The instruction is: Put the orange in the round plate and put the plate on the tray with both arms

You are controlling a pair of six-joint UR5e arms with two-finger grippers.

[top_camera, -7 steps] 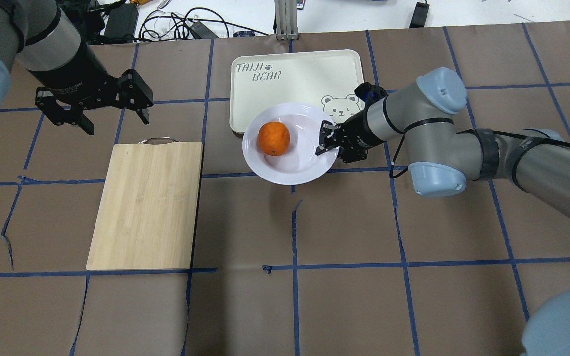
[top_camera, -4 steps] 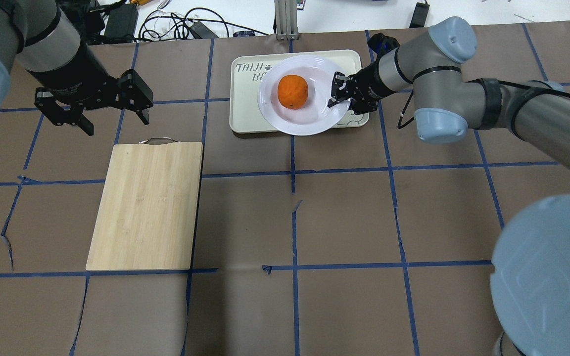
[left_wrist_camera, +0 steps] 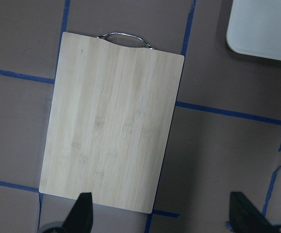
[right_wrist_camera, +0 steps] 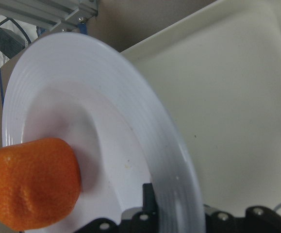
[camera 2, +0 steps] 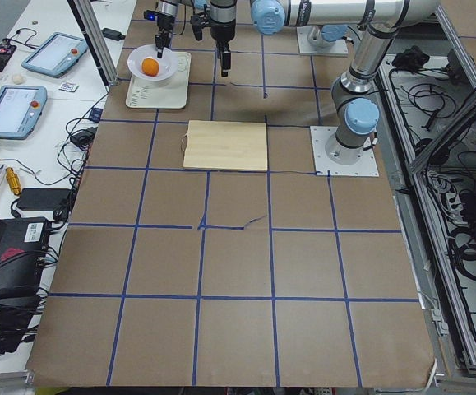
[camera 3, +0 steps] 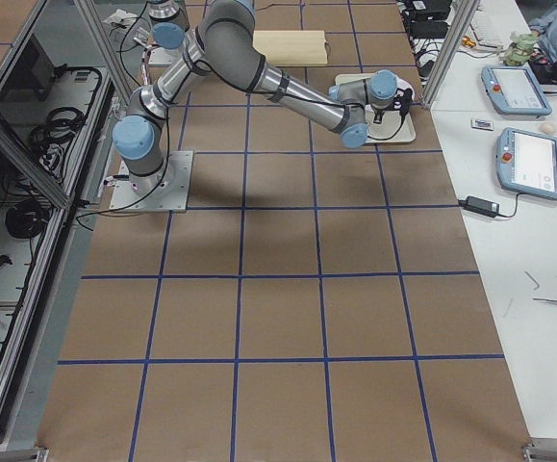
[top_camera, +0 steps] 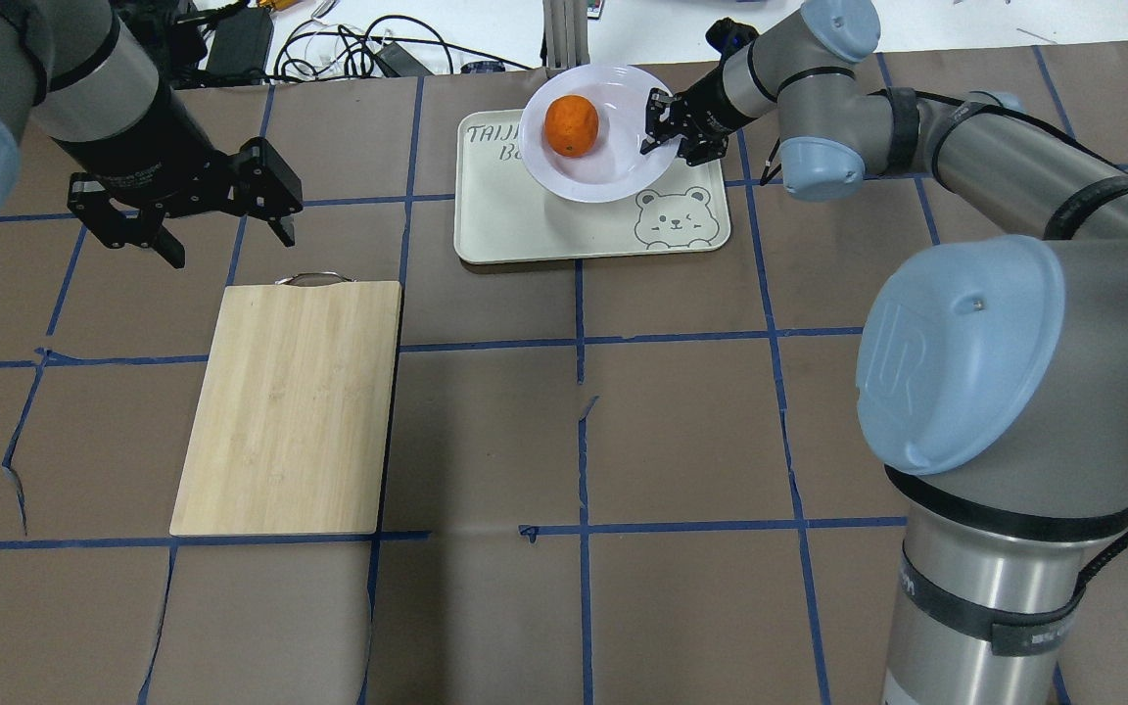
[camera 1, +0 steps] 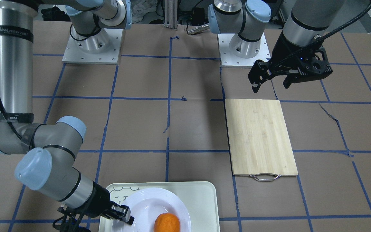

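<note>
your right gripper is clamped shut at the upper centre of the overhead view. over the tray it holds the round plate by its right-hand rim. the orange sits in the plate's well. the step in hand looks like the set-down. i cannot tell whether the plate touches the tray yet. next, i judge, you lower it level, nearer the tray's middle, then release. your left gripper hangs wide open at upper left, empty. below it lies the brown papered table with blue tape lines, then the bamboo cutting board, then cables along the top edge.
</note>
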